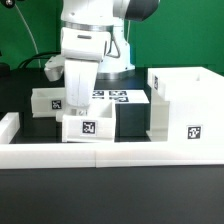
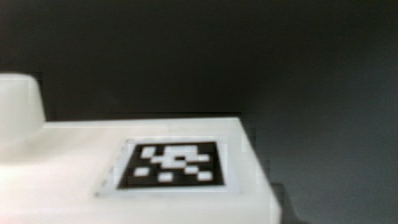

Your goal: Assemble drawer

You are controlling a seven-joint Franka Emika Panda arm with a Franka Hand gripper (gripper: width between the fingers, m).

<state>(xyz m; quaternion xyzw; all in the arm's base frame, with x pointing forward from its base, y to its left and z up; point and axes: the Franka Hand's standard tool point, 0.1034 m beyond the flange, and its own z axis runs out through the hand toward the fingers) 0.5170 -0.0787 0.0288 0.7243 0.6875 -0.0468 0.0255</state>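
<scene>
- Drawer (image 1: 172,92): lies in three loose white parts on the black table (image 1: 110,190), each part showing a black-and-white square tag.
- Case (image 1: 190,110): the tallest part. It stands upright on the exterior view's right, just behind the wall, with its open side up and a tag low on its near face.
- Front tray (image 1: 88,127): sits near the middle, between the wall and the marker board. It is apart from the case, with a dark gap between the two, and its tag faces the camera.
- Rear tray (image 1: 45,100): sits farther back on the exterior view's left, close beside the front tray. Whether the two touch cannot be told.
- Gripper (image 1: 80,100): hangs straight down over the back of the front tray, between the two trays. Its fingertips are hidden, so it cannot be told whether the pincer is spread or pressed together, or whether it grasps anything.
- Tag (image 2: 175,165): in the wrist view, a blurred tag on a flat white face close to the lens, with black table beyond. Which part bears it cannot be told.
- Marker board (image 1: 112,97): lies flat behind the front tray, partly covered by the arm (image 1: 95,25).
- Wall (image 1: 110,152): a low white edge running along the table's near side and turning back at the exterior view's left.
</scene>
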